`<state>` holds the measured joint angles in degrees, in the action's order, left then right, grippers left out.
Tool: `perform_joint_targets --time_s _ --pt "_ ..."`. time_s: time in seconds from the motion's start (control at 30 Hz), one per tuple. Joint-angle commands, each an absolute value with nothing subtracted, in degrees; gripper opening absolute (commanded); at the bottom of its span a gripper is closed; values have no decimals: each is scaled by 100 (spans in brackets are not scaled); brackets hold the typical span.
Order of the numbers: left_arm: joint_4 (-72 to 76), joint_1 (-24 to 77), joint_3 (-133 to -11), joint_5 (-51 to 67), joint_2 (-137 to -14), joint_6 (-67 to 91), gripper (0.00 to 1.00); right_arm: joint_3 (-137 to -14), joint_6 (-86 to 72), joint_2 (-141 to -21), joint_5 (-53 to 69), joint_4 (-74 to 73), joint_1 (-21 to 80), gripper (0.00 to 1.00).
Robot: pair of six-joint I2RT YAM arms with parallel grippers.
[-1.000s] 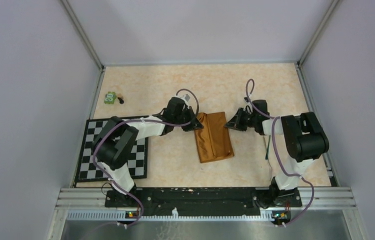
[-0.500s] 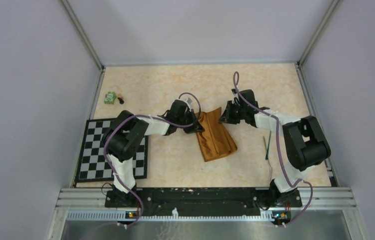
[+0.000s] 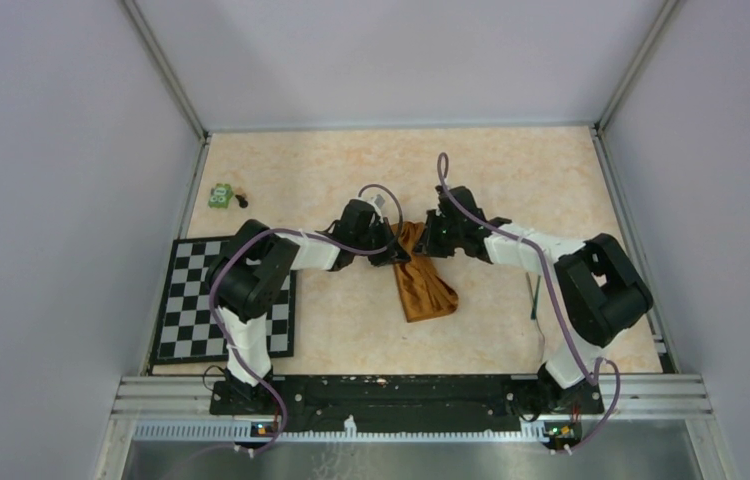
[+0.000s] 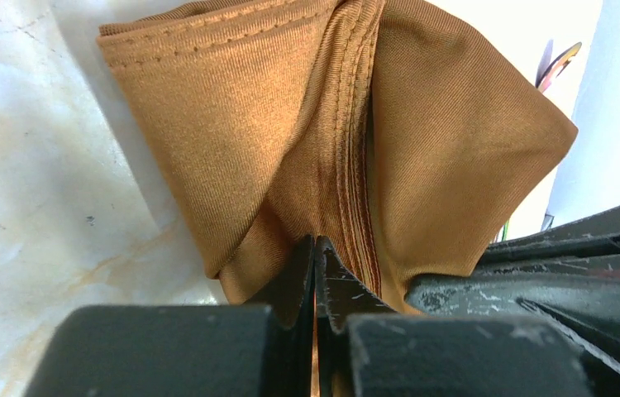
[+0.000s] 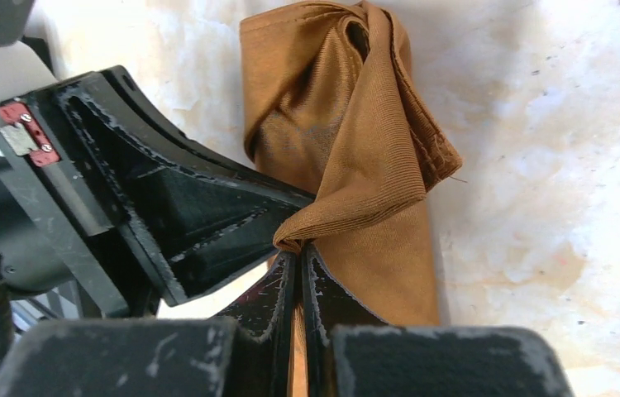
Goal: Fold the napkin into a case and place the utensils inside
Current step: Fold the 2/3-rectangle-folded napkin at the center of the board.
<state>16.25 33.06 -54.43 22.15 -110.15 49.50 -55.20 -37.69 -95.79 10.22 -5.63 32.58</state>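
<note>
The rust-orange napkin (image 3: 423,283) lies folded into a narrow strip at the table's middle. My left gripper (image 3: 397,251) is shut on its left part, a little in from the far edge; the cloth (image 4: 290,141) bunches at my closed jaws in the left wrist view. My right gripper (image 3: 433,240) is shut on the napkin's right edge, nearer than the far corner, and holds it over the strip, close to the left gripper. In the right wrist view the napkin (image 5: 356,141) folds over on itself from my jaws. A thin dark utensil (image 3: 534,296) lies on the table at the right, beside the right arm.
A black-and-white checkered mat (image 3: 183,305) lies at the near left under the left arm. A small green toy (image 3: 220,196) sits at the far left. Grey walls and metal rails enclose the table.
My right gripper has moved left with the napkin's right edge, folding it over towards the left gripper. The napkin has become narrower. The left gripper has barely moved.
</note>
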Motion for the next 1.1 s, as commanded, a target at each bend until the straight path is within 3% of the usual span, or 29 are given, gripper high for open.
perform_joint_targets --time_s 0.0,0.17,0.5,0.63,0.87,1.07 --pt "1541 3284 -5469 2062 -11144 4729 0 -5592 -4498 -9597 999 -55 3367 0" --pt "1588 3272 -5433 2088 -11162 4716 0 -5160 -5382 -9570 1044 865 3382 0" --pt "1325 3254 -5450 2052 -10830 4505 0 -5027 -5562 -9753 966 1195 3384 0" --pt "950 3251 -5530 1972 -10472 4353 7 -4996 -5524 -9727 894 1154 3379 0" --pt "308 3098 -5512 1814 -9710 4133 29 -4992 -5399 -9773 939 1143 3384 0" --pt "283 2893 -5223 1866 -9594 4135 34 -5027 -5314 -9787 972 1090 3384 0"
